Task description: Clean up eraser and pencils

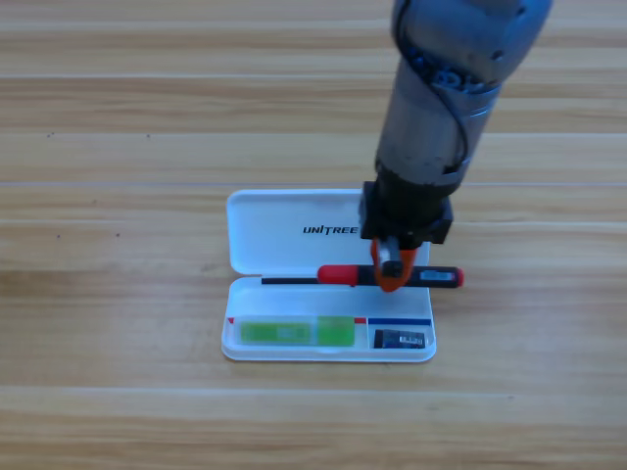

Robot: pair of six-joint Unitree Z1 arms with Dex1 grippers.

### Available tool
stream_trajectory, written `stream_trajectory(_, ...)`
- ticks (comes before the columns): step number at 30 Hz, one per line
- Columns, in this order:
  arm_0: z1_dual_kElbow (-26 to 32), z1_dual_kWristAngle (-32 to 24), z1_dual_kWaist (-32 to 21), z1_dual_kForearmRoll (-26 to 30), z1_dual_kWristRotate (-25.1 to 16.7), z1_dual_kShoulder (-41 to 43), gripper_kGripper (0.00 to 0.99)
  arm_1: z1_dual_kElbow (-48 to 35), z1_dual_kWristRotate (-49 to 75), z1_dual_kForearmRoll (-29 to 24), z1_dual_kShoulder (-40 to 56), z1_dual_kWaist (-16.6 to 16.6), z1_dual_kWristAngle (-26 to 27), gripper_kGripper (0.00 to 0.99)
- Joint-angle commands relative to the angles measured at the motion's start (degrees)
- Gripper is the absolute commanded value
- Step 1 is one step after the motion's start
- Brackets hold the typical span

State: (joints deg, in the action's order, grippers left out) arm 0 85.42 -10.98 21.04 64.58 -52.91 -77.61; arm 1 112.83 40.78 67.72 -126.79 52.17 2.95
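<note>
Right gripper down over the white case, reaching in from 12 o'clock, slightly toward 1. Left arm out of view, so only the right one placed to act.

Sits directly on the black pencil with the red cap, at its middle. Grip state: cannot tell, clenched on the shaft or merely around it, since the gripper body hides the gap from above.

Pencil's long axis running 9 to 3 o'clock, along the seam between lid and tray as seen from above, rather than down in the tray. The 9 o'clock end thick and red, over the case. The 3 o'clock end poking out past the case's edge over the wooden table. Not yet stowed.

Tray lying at 6 o'clock from the gripper, just beside the pencil. Lime-green pencil already inside, in the long compartment at 7 to 8 o'clock from the gripper, parallel to the black one. Eraser already in the small compartment, almost straight at 6 o'clock from the gripper.

Judged: last item in hand. Coming move probably a short shift toward 6 and some toward 9, keeping the 9-to-3 axis, to clear the overhang. Risk: pencil landing across the divider or on the green one.
</note>
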Motion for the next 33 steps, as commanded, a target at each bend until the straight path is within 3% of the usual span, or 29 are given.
stream_trajectory(1, -2.2, -0.9, -1.4, -1.2, 1.0, 1.3, 0.99, 3.7, -0.3, 1.0, -7.6, 1.7, 0.2, 0.0)
stream_trajectory(14, -7.2, -0.9, -1.4, -4.5, 1.1, 3.2, 0.99, 9.4, 0.2, 1.2, -12.1, 1.4, -2.0, 0.0)
stream_trajectory(33, -11.0, -0.8, -1.4, -8.4, 1.8, 3.5, 0.99, 11.0, 0.4, 1.2, -13.3, 1.4, -2.6, 0.0)
